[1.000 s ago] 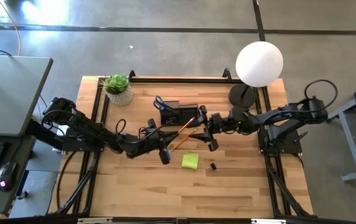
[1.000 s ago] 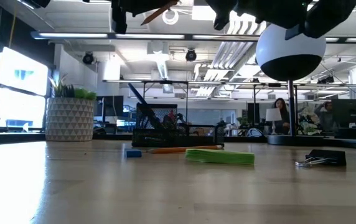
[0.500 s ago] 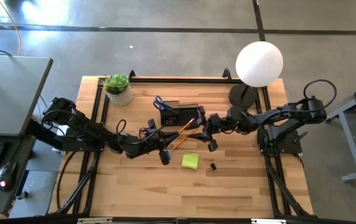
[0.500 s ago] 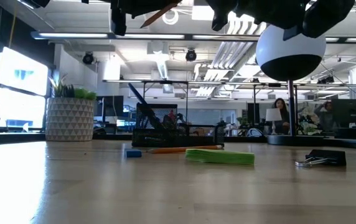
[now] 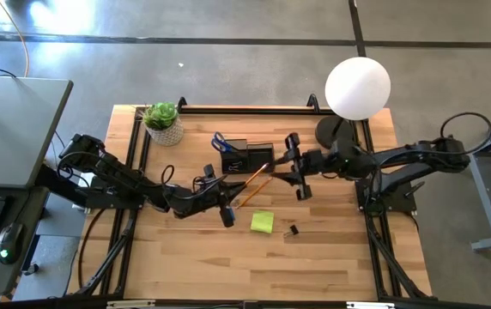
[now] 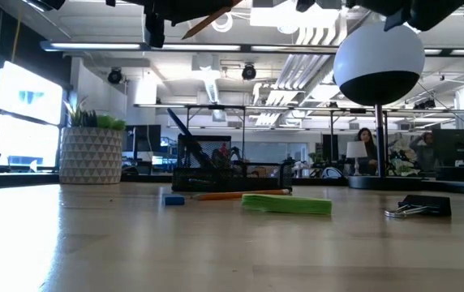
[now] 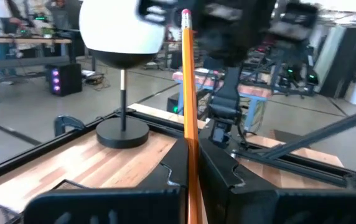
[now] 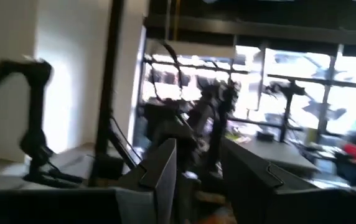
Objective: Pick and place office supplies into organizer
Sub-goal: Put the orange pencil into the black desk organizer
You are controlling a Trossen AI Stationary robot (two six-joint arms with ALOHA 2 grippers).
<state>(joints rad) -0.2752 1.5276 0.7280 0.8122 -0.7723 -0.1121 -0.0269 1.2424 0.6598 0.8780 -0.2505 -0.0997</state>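
Office supplies surround the left pincer [image 5: 227,194] clamping an orange pencil [image 5: 255,174] aloft; right pincer [image 5: 298,167] hangs empty, parted.

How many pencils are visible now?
2. One is held in the left gripper; the other lies on the table near the organizer. Others may be hidden inside it.

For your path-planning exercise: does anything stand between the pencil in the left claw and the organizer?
Nothing visible does. The left claw holds the orange pencil beside the organizer; the right claw hangs at the organizer's far side, off that path.
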